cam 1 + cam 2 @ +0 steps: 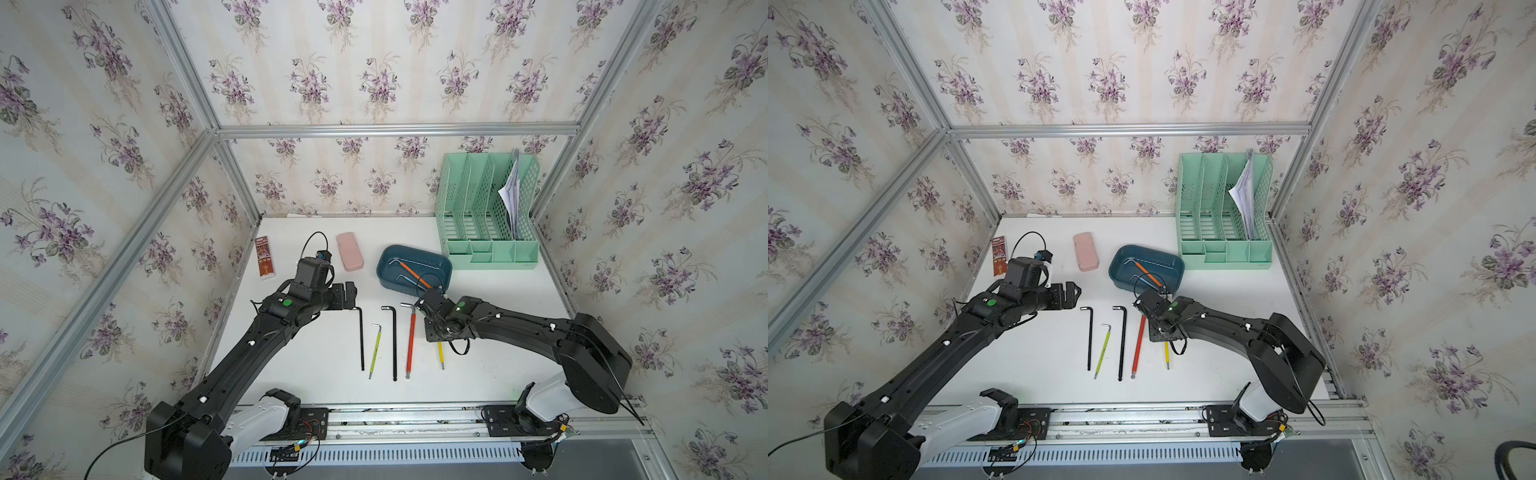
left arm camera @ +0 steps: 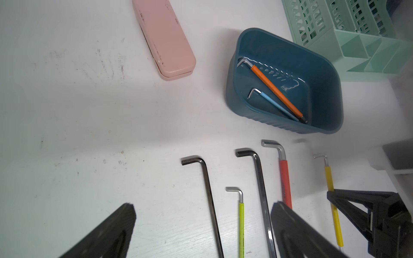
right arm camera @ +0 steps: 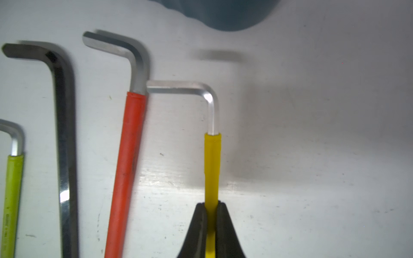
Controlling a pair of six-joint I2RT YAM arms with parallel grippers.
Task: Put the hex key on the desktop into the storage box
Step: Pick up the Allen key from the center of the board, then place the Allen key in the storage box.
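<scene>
Tabletop view: shows right jaws pinched shut on the yellow-sleeved hex key (image 3: 212, 167) by its sleeve, bent end free, seemingly for carrying to the nearby storage box (image 2: 321, 93), beside four other keys (image 1: 394, 340) lying on the surface (image 1: 311, 374); left jaws wide open, empty.

Right gripper (image 3: 211, 204) sat right of centre in both top views, jaws pinched on the yellow hex key (image 3: 212, 160). Left gripper (image 2: 203, 206) hung left of centre, jaws wide apart, pointing toward the right edge.

Red hex key (image 3: 127, 167) beside right gripper (image 3: 211, 204)
</scene>
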